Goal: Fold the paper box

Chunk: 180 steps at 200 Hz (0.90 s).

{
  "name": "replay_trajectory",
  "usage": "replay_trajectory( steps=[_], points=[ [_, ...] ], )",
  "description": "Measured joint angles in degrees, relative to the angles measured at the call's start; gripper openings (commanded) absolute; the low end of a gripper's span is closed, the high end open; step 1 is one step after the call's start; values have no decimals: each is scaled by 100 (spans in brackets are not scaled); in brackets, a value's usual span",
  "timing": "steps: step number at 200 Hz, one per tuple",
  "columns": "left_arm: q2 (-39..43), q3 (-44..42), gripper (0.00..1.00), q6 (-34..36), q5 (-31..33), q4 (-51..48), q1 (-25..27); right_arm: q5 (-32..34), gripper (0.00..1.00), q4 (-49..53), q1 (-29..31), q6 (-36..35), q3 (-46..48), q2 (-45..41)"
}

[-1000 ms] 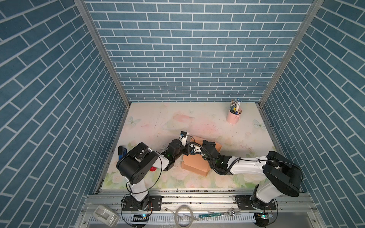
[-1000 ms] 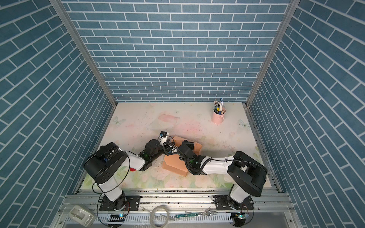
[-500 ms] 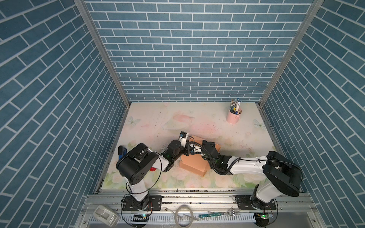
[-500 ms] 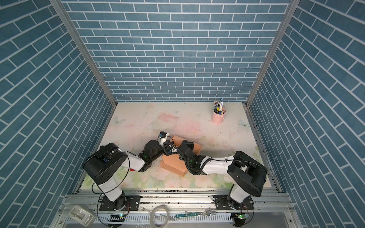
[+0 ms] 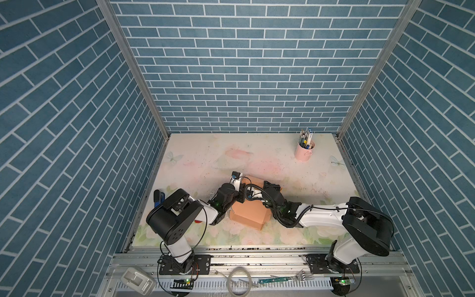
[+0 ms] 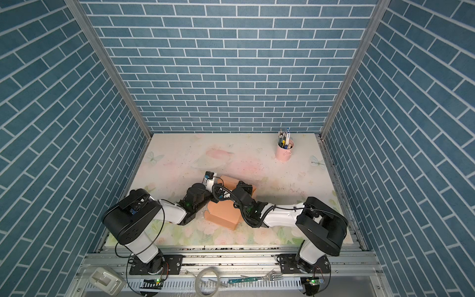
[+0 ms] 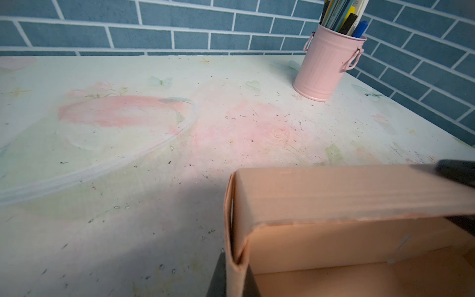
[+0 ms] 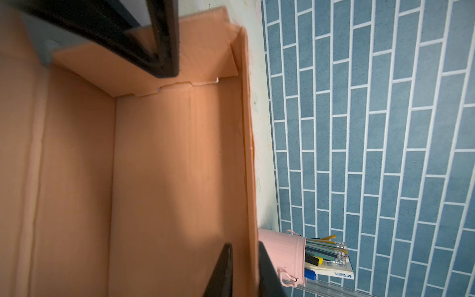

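Paper box [image 5: 248, 214] (in L pincer [image 7: 235, 275])

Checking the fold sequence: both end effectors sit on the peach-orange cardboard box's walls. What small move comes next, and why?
Probably lift the right end effector off the long wall: its jaws stand slightly apart around it, while the left end effector clamps the doubled side wall of the peach-orange cardboard paper box, so the shape should hold.
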<state>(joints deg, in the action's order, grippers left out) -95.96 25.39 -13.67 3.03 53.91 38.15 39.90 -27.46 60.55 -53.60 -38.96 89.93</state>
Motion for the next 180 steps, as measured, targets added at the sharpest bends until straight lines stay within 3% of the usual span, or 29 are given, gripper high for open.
replay_trajectory(
  steps=[69,129,180],
  points=[
    [680,-262,4,-138,1119,-251,216,-118,40,166,133,949,2,-1043],
    [1082,-452,7,-238,2024,-702,273,-313,48,662,31,2918,435,-2277],
    [1335,-455,7,-236,2330,-973,278,-1222,51,1123,-739,4666,881,-2695]
  ],
)
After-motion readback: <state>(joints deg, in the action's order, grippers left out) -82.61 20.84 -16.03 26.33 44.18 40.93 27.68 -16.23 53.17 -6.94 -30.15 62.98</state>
